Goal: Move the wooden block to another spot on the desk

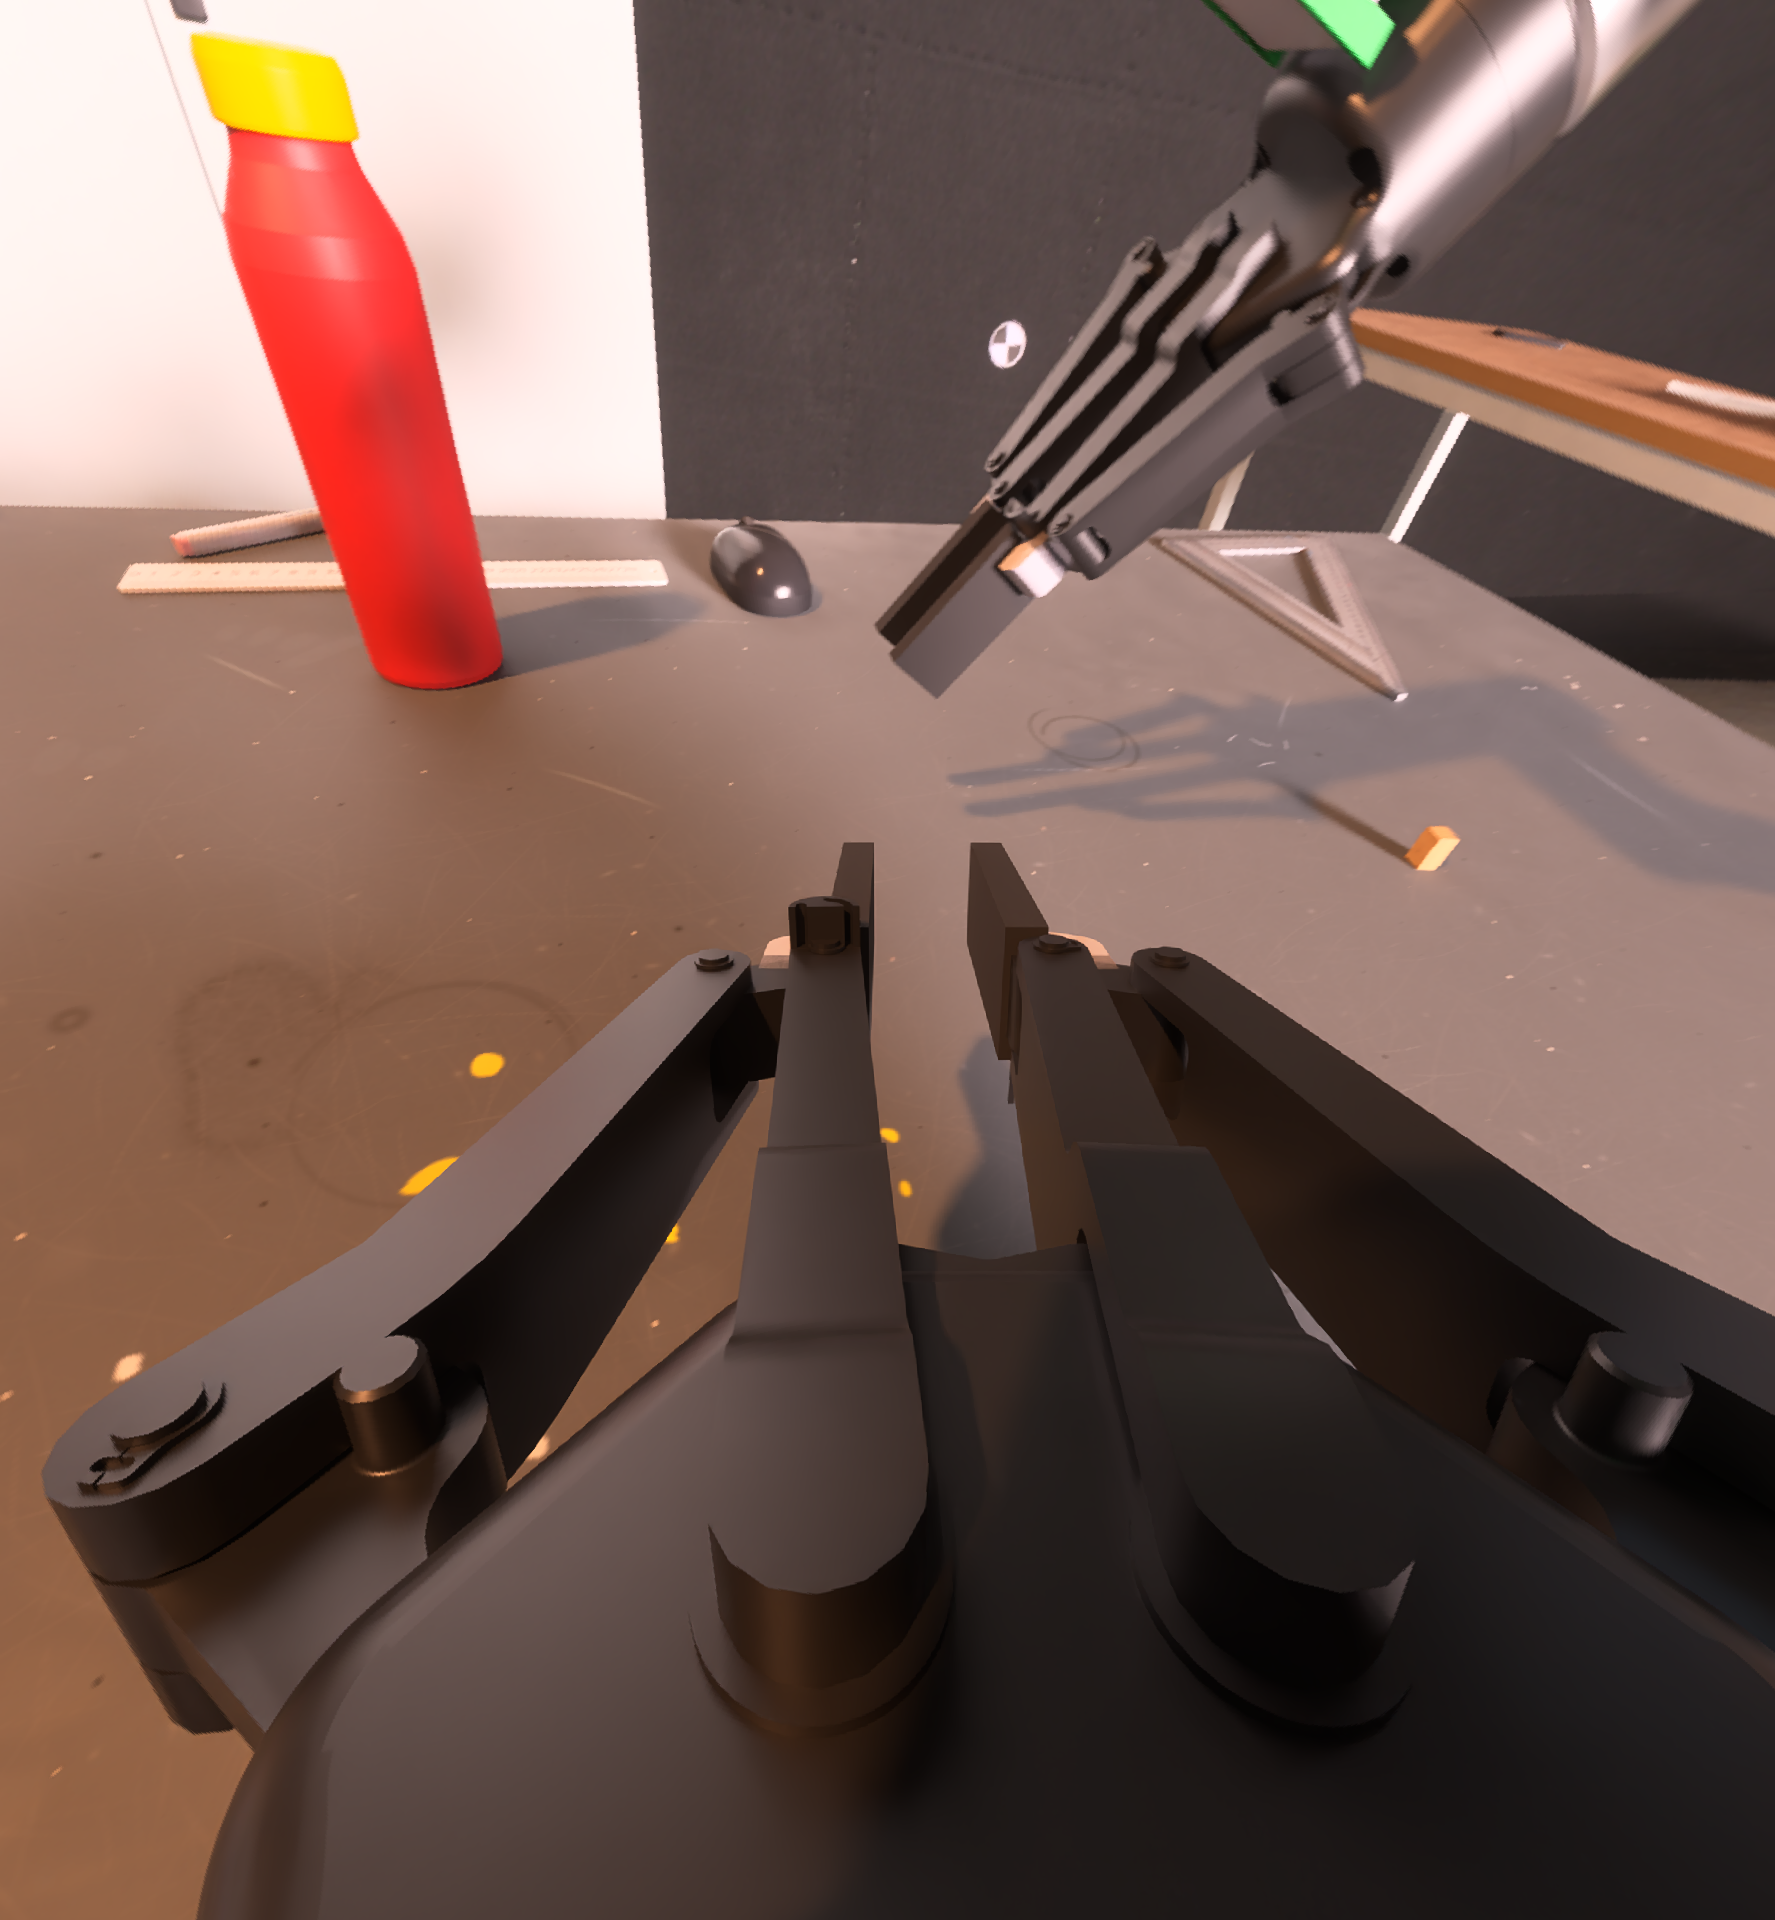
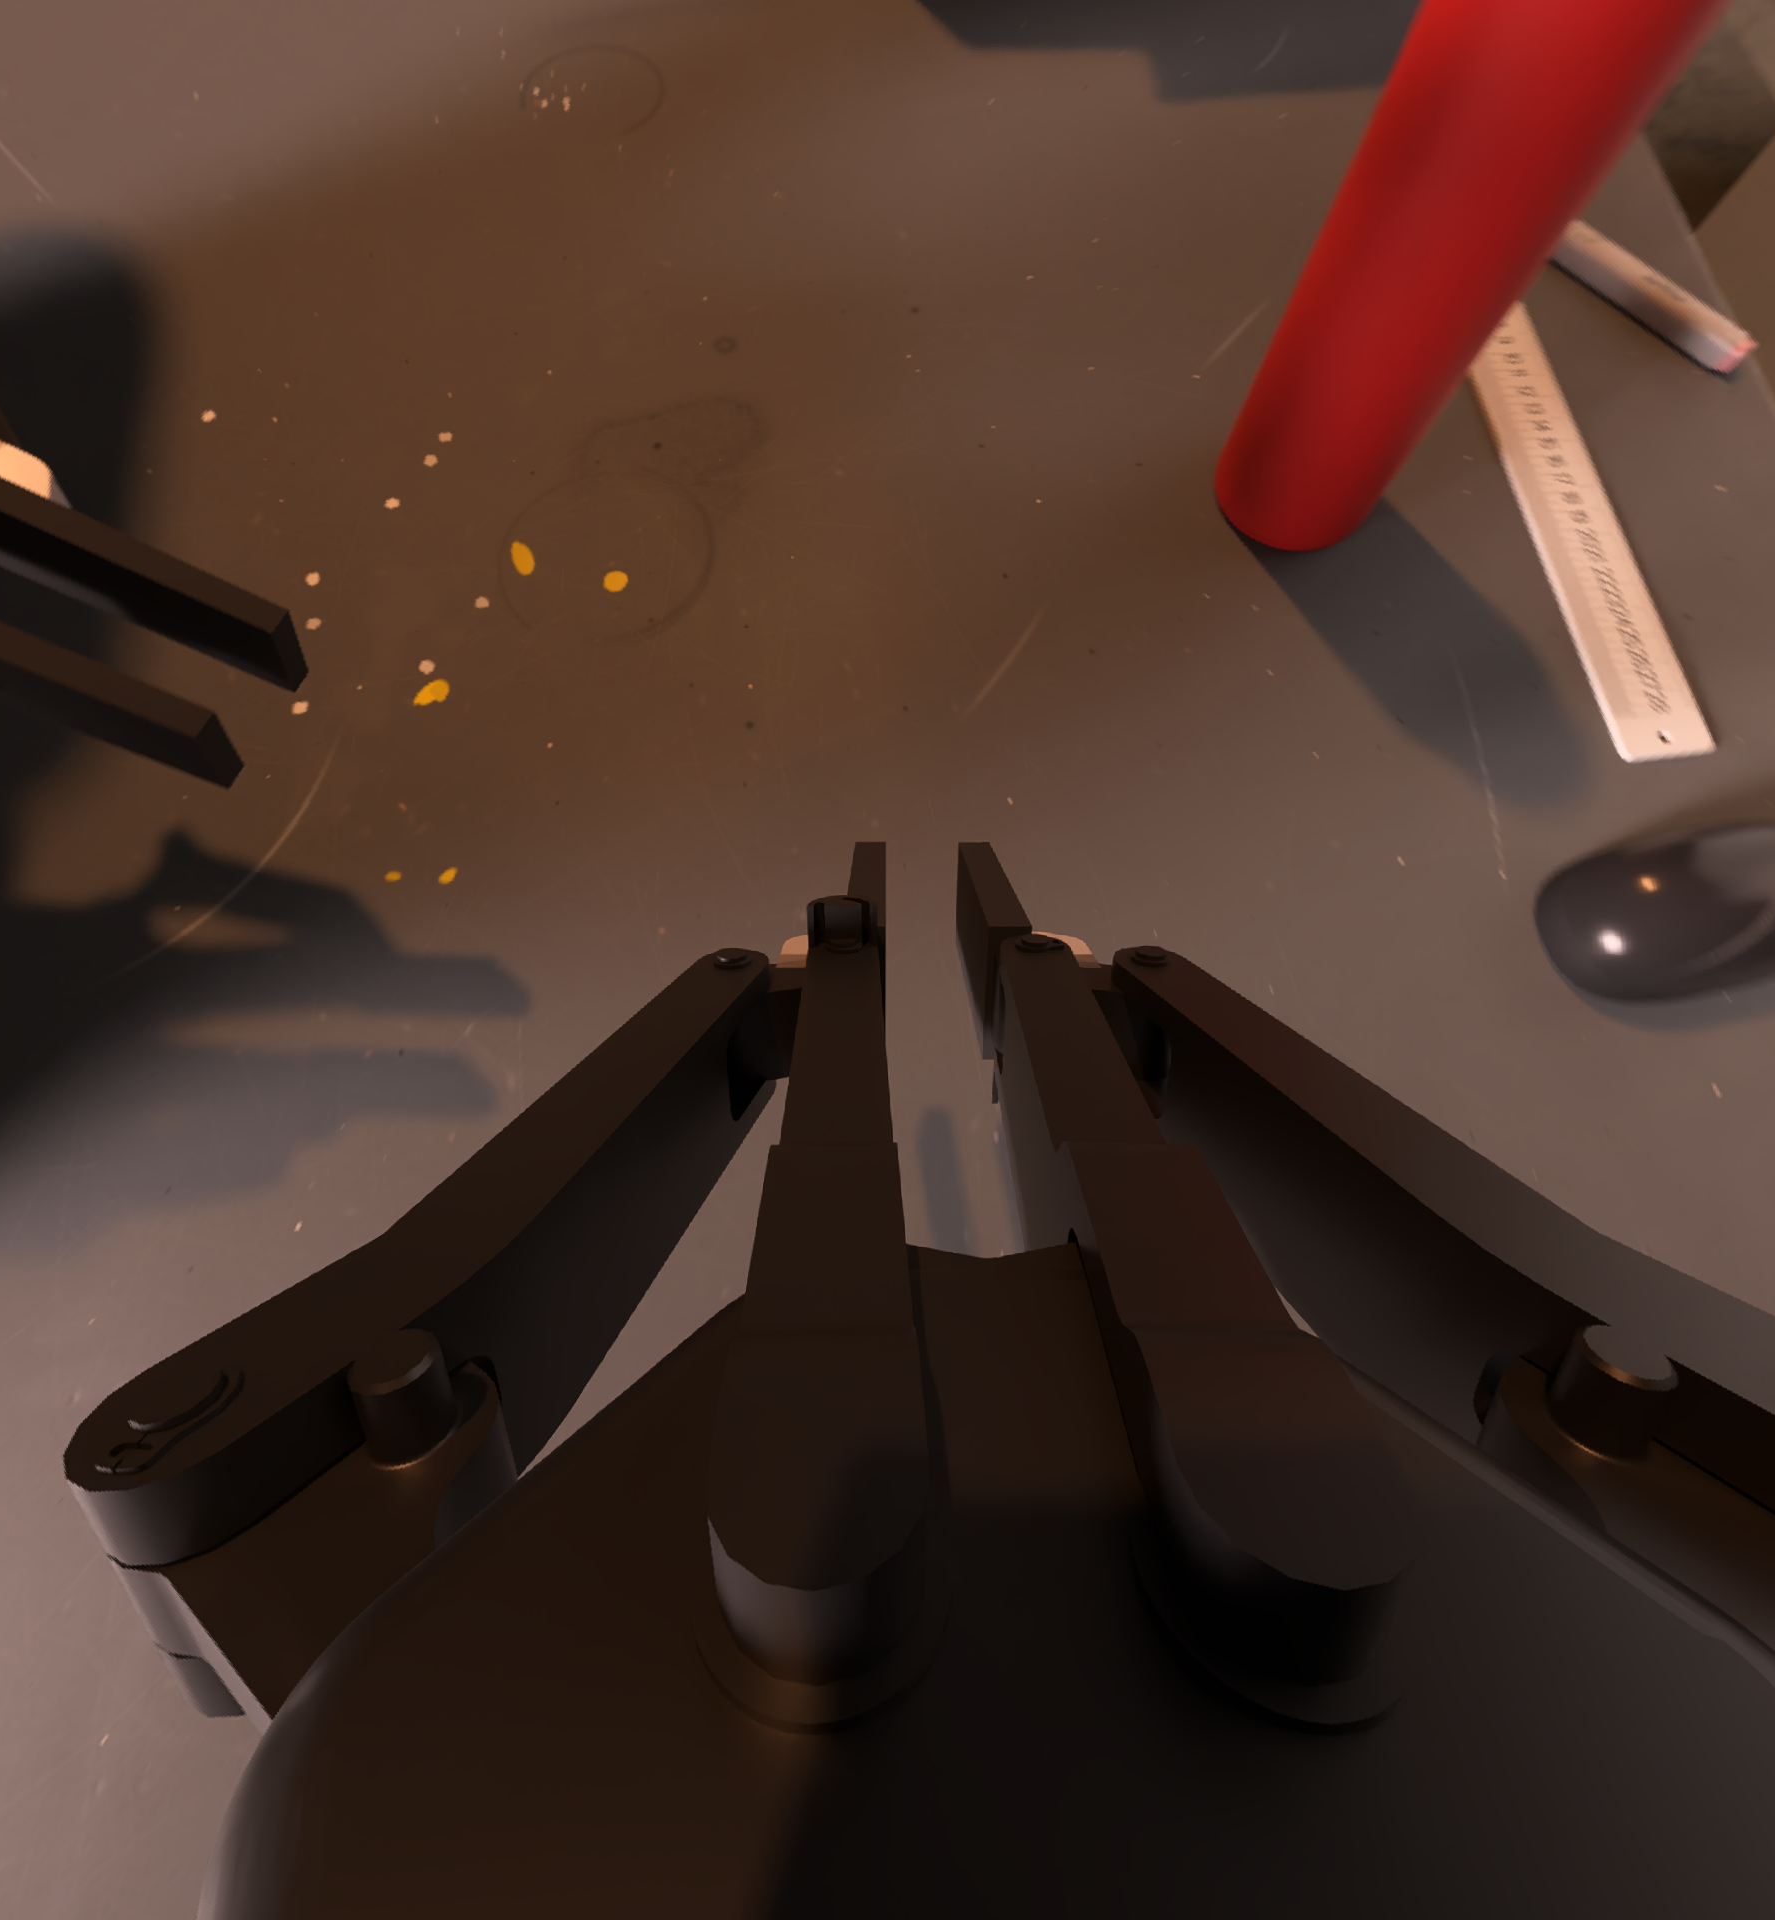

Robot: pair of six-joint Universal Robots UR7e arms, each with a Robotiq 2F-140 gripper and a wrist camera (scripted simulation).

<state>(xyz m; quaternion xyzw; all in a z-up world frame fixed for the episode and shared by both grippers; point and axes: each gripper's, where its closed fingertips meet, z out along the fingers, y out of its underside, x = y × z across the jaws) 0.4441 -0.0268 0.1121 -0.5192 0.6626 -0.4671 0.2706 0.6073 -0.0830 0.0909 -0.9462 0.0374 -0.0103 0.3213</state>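
Note:
The small wooden block lies on the dark desk, ahead and to the right in the left wrist view; it does not show in the right wrist view. My left gripper hovers low over the desk, its jaws nearly together with only a narrow empty gap, well left of the block. It also shows at the left edge of the right wrist view. My right gripper is nearly shut and empty above the desk. In the left wrist view it hangs tilted downward, beyond and left of the block.
A red bottle with a yellow cap stands at the back. Behind it lie a pale ruler and a marker. A dark mouse and a grey set square lie nearby. A second wooden table stands beyond.

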